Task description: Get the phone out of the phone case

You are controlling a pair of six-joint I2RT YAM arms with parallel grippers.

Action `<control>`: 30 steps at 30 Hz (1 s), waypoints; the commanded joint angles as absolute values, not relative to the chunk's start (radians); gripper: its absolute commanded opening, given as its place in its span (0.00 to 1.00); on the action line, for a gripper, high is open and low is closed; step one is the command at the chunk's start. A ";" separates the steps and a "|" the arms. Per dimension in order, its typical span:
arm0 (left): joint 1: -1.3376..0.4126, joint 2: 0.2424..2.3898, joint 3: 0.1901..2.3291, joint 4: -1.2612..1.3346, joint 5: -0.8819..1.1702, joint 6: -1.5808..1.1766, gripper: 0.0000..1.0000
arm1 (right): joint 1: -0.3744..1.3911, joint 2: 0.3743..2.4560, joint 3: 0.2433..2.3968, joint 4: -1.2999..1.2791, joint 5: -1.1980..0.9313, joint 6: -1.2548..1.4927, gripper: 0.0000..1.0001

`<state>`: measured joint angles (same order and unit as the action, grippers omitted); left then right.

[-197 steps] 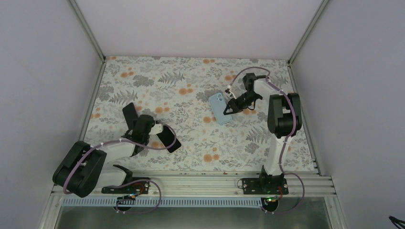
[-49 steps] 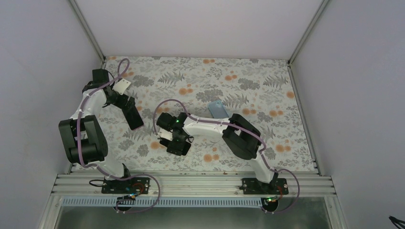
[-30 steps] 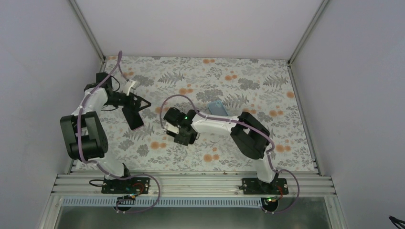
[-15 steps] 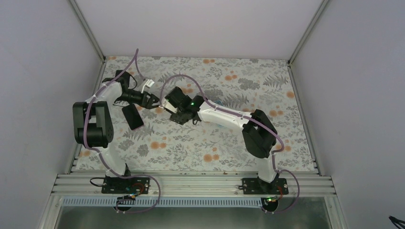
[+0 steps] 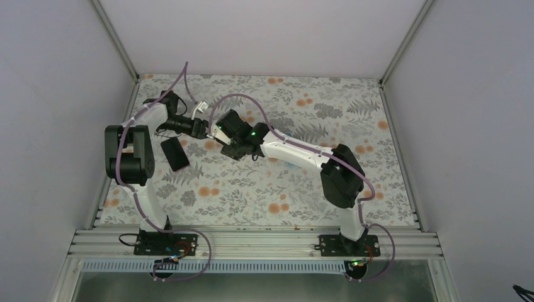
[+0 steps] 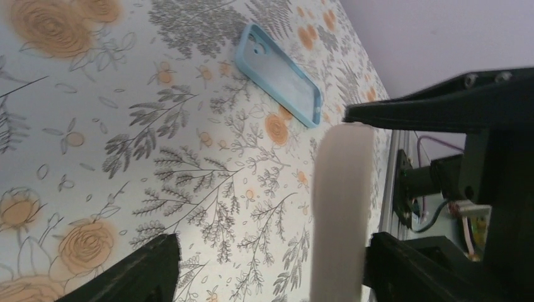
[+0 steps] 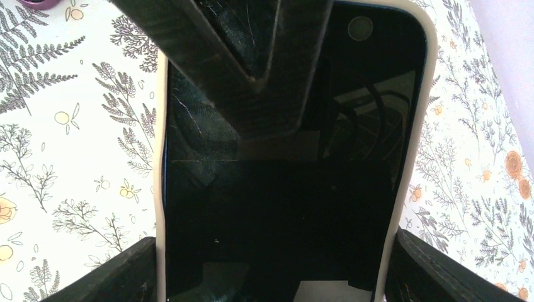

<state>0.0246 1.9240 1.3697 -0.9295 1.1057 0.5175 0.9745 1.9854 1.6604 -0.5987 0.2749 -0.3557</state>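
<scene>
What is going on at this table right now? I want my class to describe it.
Two robot arms meet over the flowered table. The right gripper holds a phone in a pale case. The left gripper is at the phone's far end with its fingers spread, apparently not clamped. The phone is not yet out. An empty blue case and a flat black item lie on the table, untouched.
</scene>
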 commanded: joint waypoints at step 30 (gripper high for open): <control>-0.140 1.629 1.433 -0.964 0.982 0.932 0.02 | 0.599 1.629 1.535 -0.884 -0.696 -0.736 1.00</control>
<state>-0.1047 1.7203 1.4521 -1.0691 0.9546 0.8474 0.6445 1.6752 1.6253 -0.7555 -0.4107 -0.5568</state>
